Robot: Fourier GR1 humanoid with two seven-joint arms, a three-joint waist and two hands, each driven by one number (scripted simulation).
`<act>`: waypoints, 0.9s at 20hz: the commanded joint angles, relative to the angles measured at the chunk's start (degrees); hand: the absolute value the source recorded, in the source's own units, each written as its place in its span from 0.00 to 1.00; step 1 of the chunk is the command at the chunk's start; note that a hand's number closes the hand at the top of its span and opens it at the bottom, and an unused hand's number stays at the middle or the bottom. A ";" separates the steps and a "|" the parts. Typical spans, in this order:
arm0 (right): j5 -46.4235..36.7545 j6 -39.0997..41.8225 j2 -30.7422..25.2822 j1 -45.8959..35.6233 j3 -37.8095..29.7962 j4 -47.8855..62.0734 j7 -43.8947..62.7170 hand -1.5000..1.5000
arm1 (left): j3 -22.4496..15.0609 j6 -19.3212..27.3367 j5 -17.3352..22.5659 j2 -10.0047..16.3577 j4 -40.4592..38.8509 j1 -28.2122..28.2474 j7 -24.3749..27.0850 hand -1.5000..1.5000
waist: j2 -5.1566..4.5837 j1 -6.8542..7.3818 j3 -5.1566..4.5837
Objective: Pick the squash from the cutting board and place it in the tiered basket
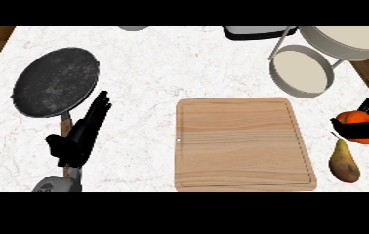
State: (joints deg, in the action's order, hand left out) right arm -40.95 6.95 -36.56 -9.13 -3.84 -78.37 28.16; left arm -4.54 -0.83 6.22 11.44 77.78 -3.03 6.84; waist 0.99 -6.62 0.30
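Squash (355,117): judged rigid, smooth, lightish; best cupped round its middle
Right hand (349,129): curled round it
Left hand (83,130): kept open, empty

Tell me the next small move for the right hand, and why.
Probably carry the squash forward to the tiered basket: the right hand curls round it at the view's right edge, off the cutting board, and the basket lies just beyond.
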 commanded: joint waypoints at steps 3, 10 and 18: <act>19.90 2.18 -7.12 1.45 -17.83 1.85 -20.77 1.00 | -0.71 0.15 -0.31 -0.51 1.08 0.35 -0.25 0.50 | 0.11 0.94 0.08; 31.97 14.09 -21.05 3.04 -34.61 9.28 -36.13 1.00 | -0.92 -1.65 -0.30 -0.17 -0.18 -1.57 -0.49 0.50 | -0.78 4.63 -0.28; 34.49 18.78 -27.53 -13.67 -31.16 16.66 -24.13 1.00 | -1.74 -3.65 -0.58 -0.76 1.11 -6.16 -4.81 0.50 | -1.15 7.55 -0.33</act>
State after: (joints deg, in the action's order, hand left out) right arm -8.43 23.80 -60.88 -15.25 -36.05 -64.00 -1.28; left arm -6.44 -3.59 5.42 10.58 78.66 -6.06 4.57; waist 0.04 -0.18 0.01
